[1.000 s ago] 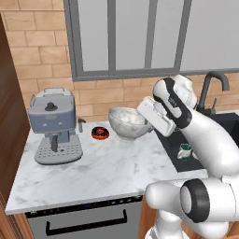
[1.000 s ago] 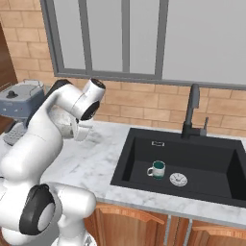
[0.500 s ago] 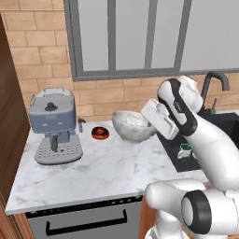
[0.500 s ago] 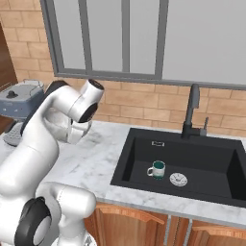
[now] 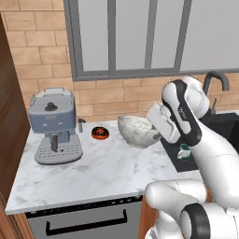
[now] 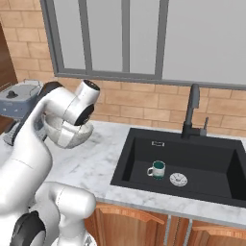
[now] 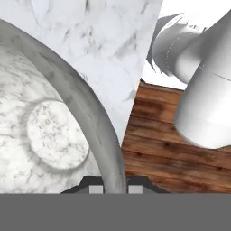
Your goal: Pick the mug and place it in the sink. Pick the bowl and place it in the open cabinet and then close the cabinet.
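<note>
My gripper (image 5: 157, 136) is shut on the rim of the bowl (image 5: 134, 130), a large speckled grey-white bowl held tilted above the marble counter (image 5: 102, 172). In the hand view the bowl's rim (image 7: 90, 117) runs down between the fingertips (image 7: 95, 188). The right base view shows the bowl (image 6: 67, 135) hanging under the wrist. The small white mug (image 6: 156, 169) stands upright inside the black sink (image 6: 206, 156), near the drain (image 6: 178, 179). The mug (image 5: 184, 151) also peeks out behind the forearm. The cabinet (image 5: 8, 116) shows as a tall reddish-brown panel at the left edge.
A grey coffee machine (image 5: 52, 125) stands at the counter's back left. A small dark and orange-red doughnut (image 5: 99, 133) sits between it and the bowl. The black faucet (image 6: 192, 109) rises behind the sink. A brick wall and a window are behind.
The arm has carried the bowl a little to the right and toward the counter's front. The mug has stayed in the sink.
</note>
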